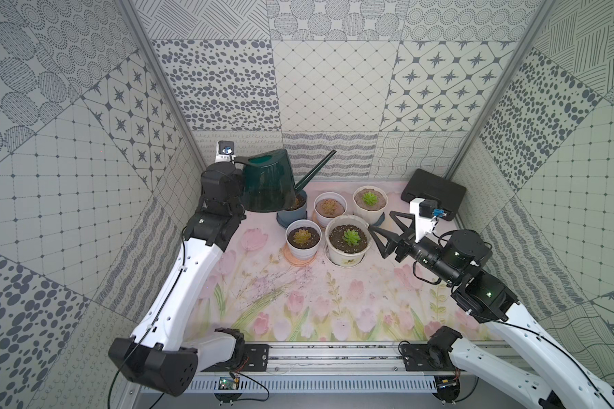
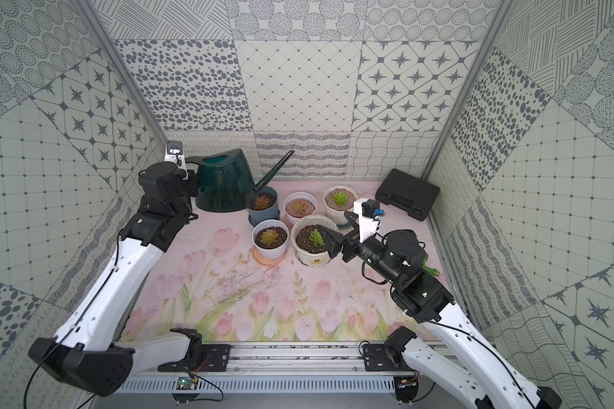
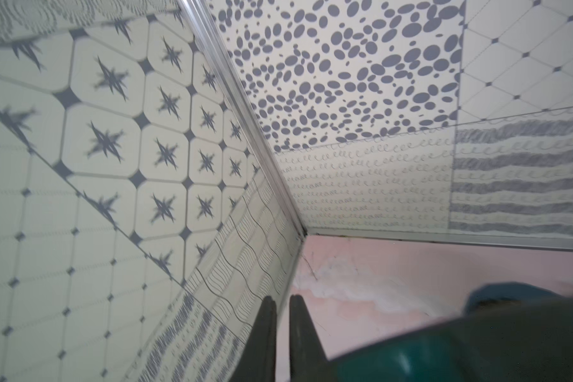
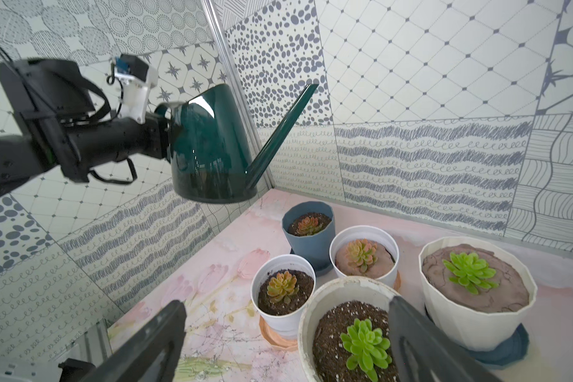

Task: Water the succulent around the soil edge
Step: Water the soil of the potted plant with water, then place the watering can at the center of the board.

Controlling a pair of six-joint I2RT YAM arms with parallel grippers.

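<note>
pointing up-right, spout point(image 1: 316, 169) of watering can point(image 1: 267, 186)

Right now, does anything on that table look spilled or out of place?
Dark crumbs, probably spilled soil, speckle the metal rail along the table's front edge. The black plastic case in the far corner looks foreign among plants.

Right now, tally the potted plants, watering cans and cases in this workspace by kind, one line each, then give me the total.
Potted succulents: 5
Watering can: 1
Black case: 1
Total: 7
</note>
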